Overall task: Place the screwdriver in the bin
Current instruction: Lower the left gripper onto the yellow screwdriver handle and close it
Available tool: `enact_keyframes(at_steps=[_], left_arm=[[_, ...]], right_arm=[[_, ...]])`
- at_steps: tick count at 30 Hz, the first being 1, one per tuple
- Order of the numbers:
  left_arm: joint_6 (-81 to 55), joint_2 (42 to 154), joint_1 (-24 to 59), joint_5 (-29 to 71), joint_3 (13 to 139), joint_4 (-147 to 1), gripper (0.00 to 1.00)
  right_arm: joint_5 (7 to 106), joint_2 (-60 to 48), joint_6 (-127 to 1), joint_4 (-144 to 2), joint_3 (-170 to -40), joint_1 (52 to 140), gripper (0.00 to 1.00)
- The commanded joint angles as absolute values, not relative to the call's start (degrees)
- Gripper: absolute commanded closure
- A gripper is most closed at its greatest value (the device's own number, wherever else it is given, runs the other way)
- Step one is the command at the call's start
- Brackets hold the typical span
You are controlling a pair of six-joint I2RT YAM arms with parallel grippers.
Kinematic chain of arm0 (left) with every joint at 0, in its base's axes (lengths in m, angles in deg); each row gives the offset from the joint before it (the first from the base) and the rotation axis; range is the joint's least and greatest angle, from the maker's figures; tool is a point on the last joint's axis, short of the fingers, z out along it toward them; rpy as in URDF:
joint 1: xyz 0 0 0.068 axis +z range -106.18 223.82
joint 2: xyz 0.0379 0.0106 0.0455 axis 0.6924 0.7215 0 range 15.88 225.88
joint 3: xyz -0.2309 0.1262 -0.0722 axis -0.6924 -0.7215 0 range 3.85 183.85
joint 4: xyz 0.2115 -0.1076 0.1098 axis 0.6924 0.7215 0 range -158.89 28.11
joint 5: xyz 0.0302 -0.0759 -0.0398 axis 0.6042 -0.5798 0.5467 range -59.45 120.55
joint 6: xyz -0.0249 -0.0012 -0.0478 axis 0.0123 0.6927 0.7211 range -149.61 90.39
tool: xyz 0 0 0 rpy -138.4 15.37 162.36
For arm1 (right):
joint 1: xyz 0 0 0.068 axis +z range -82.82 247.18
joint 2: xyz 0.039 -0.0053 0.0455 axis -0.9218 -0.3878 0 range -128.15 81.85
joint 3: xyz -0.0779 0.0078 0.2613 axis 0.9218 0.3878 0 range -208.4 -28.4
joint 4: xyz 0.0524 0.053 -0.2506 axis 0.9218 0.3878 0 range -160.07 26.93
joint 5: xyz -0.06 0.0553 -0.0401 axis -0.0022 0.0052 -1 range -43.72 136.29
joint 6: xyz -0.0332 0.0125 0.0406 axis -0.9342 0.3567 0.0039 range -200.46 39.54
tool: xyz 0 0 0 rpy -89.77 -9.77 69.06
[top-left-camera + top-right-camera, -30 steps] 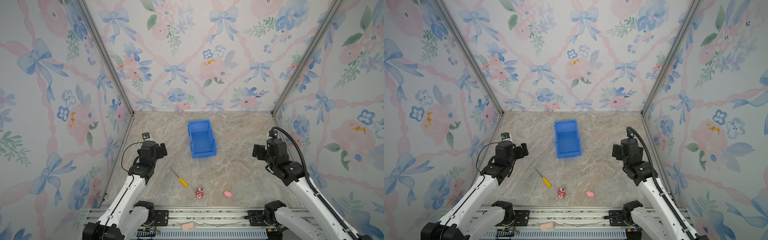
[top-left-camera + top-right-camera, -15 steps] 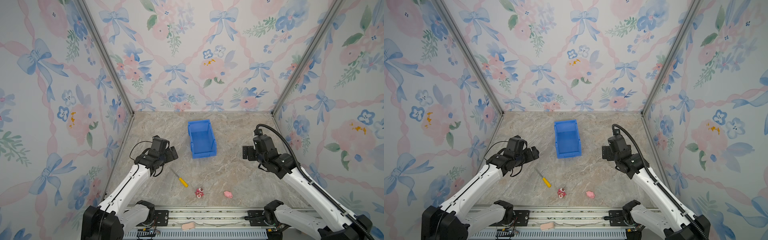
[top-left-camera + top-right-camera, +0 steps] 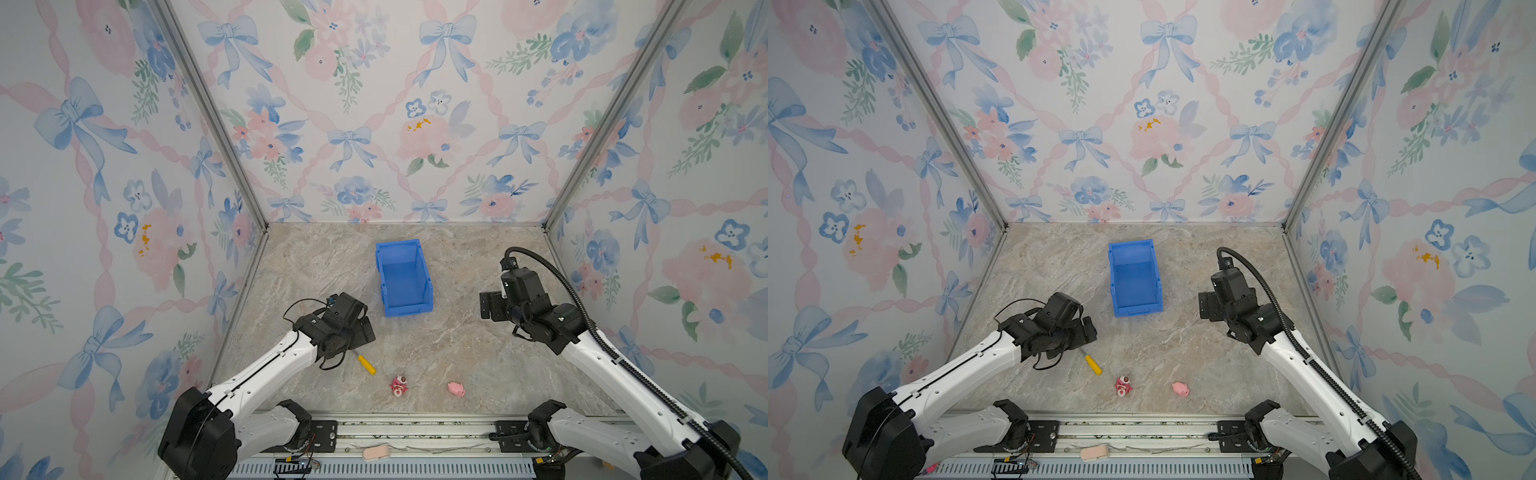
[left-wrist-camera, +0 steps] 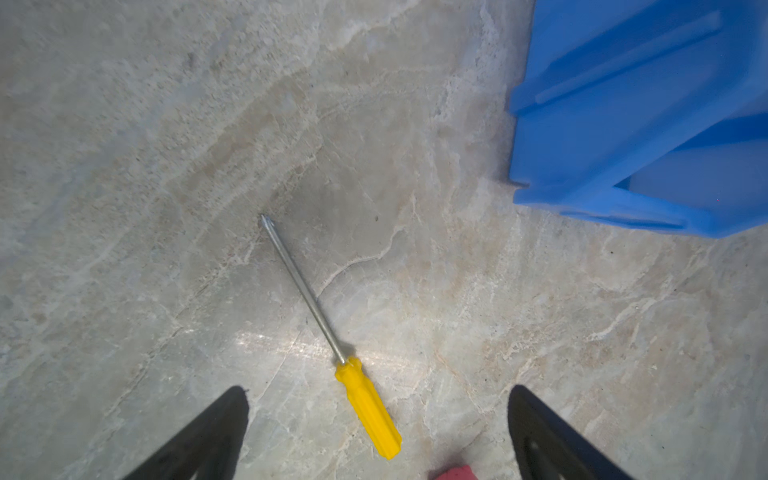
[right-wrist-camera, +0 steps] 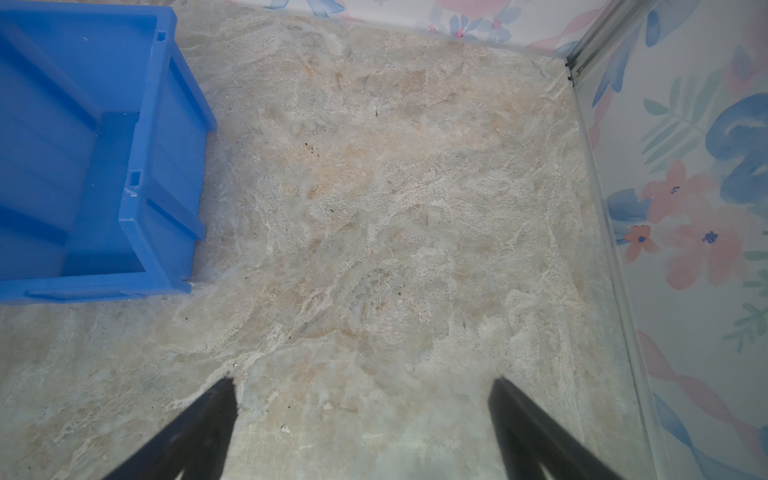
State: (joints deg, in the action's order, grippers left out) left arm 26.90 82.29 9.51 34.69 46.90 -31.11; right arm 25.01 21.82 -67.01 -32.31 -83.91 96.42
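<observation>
**Change from a second ago:** the left arm is reaching in from the side wall. The left pincer [image 4: 378, 390] is now hanging over the screwdriver [image 4: 365, 405], and in both top views it is covering the shaft, leaving only the yellow handle showing. The right arm is sitting slightly nearer the middle. The screwdriver, bin and toys are lying where they were.

**Left pincer:** the fingers are standing wide apart and holding nothing, with the handle lying between them on the surface [image 3: 457, 353] below.

**Right pincer** [image 5: 363, 381]: the fingers are spread and holding nothing, hanging over bare surface beside the bin [image 3: 409, 307].

**Screwdriver:** it is lying flat outside the bin, near the bin's front corner but apart from it.

**Pink toys** [image 3: 399, 384] [image 3: 456, 388]: both are lying near the front edge.
</observation>
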Motion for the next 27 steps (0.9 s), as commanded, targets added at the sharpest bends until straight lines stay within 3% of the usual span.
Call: enact_keyframes(at_steps=[1, 27], left_arm=[[30.21, 84.22, 8.00, 36.10, 44.34, -28.73, 0.02], [35.87, 96.59, 0.50, 38.86, 45.60, -29.16, 0.21]], right_arm=[[25.54, 21.85, -68.87, -31.31, -83.79, 97.54, 0.03], [27.04, 24.30, -70.24, -33.30, -80.37, 97.69, 0.03]])
